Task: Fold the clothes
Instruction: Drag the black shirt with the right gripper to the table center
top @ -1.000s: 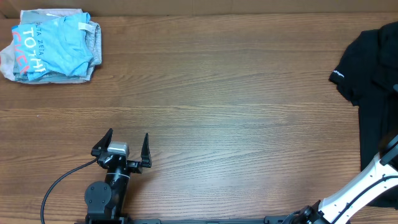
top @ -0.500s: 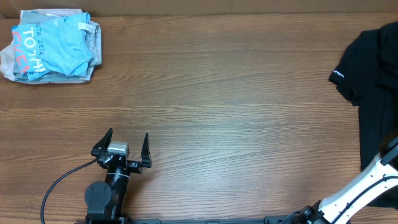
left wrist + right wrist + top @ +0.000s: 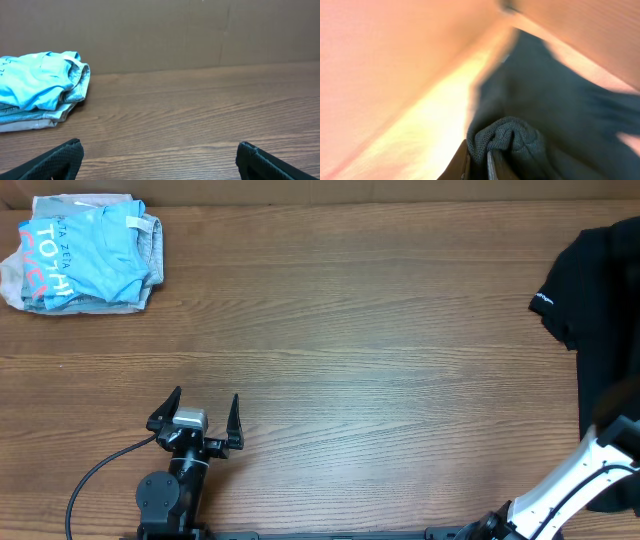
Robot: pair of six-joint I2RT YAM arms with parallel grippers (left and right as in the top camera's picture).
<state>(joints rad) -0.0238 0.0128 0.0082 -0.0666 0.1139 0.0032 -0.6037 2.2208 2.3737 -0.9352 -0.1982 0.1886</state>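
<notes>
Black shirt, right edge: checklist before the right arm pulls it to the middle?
1. Right gripper shut on the shirt: ok, fabric is bunched between its fingers in the wrist view.
2. Left gripper open and holding nothing: ok.
3. Room to spread on the table: ok, bare wood shows between the shirt and the left gripper.
4. Folded stack out of the path: ok, it sits at the far left corner.
5. Which part of the shirt is pinched: cannot tell, the wrist view is blurred.
6. Whole shirt in sight: not ok, it runs off the overhead's right edge.
</notes>
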